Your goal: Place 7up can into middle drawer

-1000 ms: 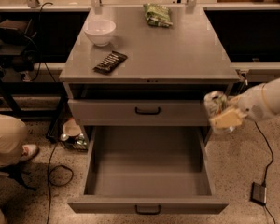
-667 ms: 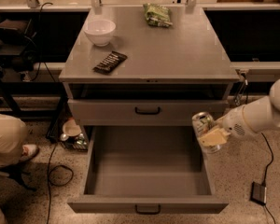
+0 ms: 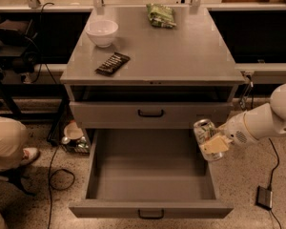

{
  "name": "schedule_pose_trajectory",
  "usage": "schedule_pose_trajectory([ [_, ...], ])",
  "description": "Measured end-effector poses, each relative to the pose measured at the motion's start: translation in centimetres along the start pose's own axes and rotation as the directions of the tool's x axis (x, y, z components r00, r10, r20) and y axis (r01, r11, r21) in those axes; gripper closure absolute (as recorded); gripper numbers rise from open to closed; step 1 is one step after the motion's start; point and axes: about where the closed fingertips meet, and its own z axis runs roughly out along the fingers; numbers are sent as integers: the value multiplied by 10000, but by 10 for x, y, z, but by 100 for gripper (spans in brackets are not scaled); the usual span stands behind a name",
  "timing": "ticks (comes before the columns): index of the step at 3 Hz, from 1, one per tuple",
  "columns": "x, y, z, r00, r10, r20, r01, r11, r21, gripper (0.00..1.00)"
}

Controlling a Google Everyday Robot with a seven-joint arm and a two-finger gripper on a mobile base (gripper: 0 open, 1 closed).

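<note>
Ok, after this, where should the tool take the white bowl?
By the rim, from straight above, one finger inside and one outside: the white bowl stands upright, open side up. The tool, by the middle drawer's right wall, holds the 7up can.

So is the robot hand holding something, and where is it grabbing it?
Yes: the gripper holds the 7up can by its side, over the open middle drawer's right edge.
</note>
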Motion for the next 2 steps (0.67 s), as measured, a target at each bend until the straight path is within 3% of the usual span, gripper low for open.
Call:
schedule_pose_trajectory([
  [1,16,-3,29,9978,533,-388,-539,9985,-135,100],
  [2,37,-8,86,9888,1142,-963,-1174,9927,-283,100],
])
